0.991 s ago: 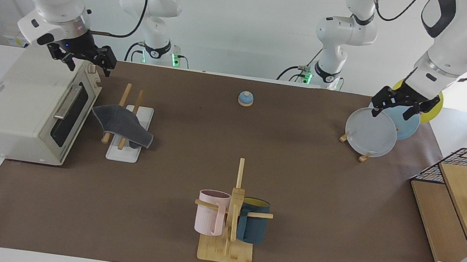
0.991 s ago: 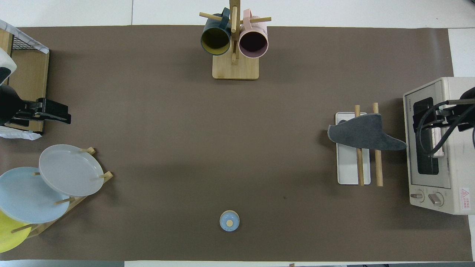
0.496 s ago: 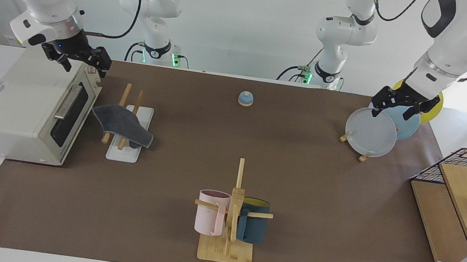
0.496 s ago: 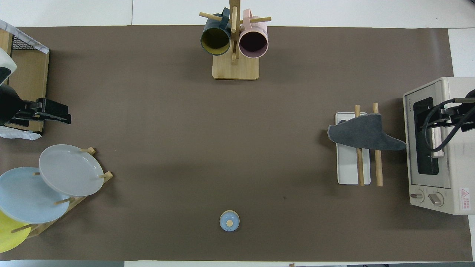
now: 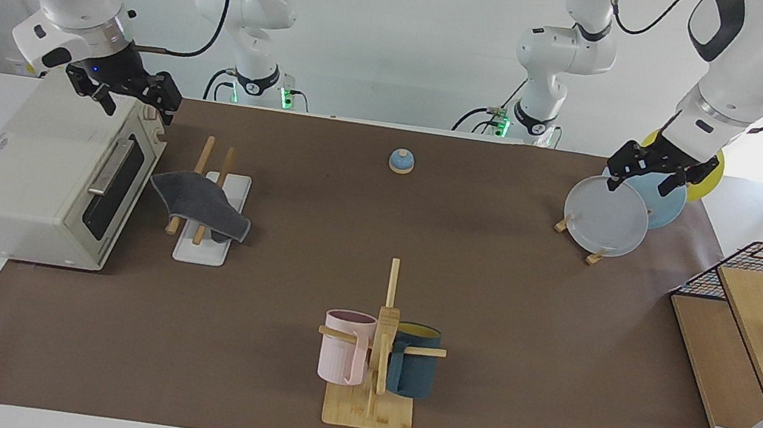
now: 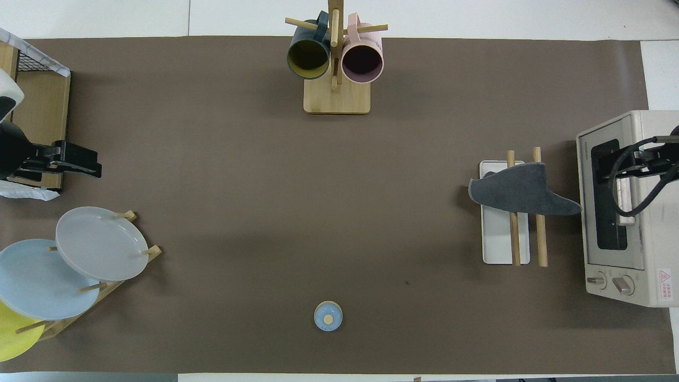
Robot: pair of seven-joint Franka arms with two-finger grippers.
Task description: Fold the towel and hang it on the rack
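Observation:
The towel (image 5: 203, 208) (image 6: 522, 193) hangs dark grey face up over both wooden rods of the rack (image 5: 197, 251) (image 6: 496, 239), beside the oven door. One pointed corner of it reaches toward the oven. My right gripper (image 5: 142, 109) (image 6: 644, 159) is up over the oven's top, open and holding nothing, apart from the towel. My left gripper (image 5: 643, 182) (image 6: 98, 165) waits open and holding nothing, over the plates at the left arm's end of the table.
A cream toaster oven (image 5: 43, 174) (image 6: 626, 212) stands beside the rack. A mug stand (image 5: 346, 411) (image 6: 335, 101) with a pink and a dark blue mug is farthest from the robots. A small blue bell (image 5: 401, 161) sits near them. Grey plate (image 5: 605, 216) and wire basket (image 5: 761, 327) fill the left arm's end.
My right gripper has drifted away from the rack, farther over the oven's top. The towel, the rack and the left arm have not moved.

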